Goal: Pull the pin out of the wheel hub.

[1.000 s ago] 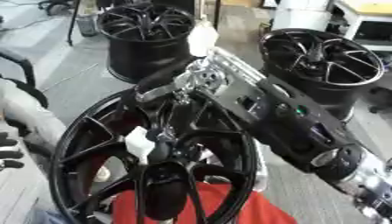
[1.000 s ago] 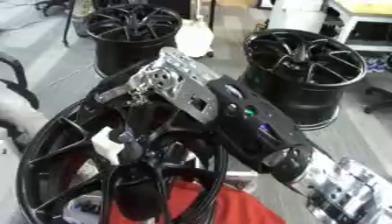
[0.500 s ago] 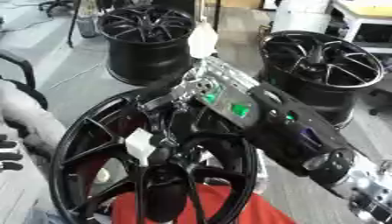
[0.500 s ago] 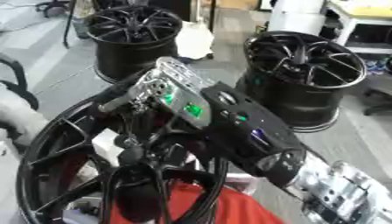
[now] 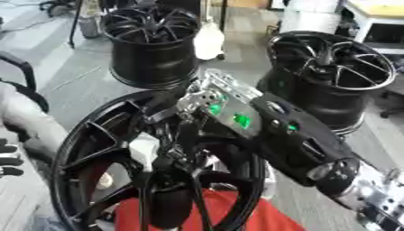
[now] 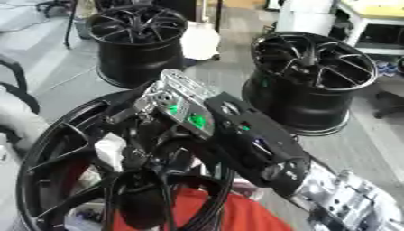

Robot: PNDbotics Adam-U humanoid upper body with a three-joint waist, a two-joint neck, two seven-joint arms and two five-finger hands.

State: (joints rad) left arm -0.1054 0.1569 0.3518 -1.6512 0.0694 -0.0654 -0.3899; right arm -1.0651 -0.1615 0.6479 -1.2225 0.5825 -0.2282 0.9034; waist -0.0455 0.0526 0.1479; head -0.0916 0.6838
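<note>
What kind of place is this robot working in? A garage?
Probably a workshop or test floor rather than a garage: black wheel rims stand on a bare grey floor, another wheel lies under the robot's right hand, and a white cabinet stands behind.

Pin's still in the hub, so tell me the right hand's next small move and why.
Probably curl the fingers round the white pin and draw it out: the right hand reaches into the near black wheel, fingertips just above the pin.
</note>
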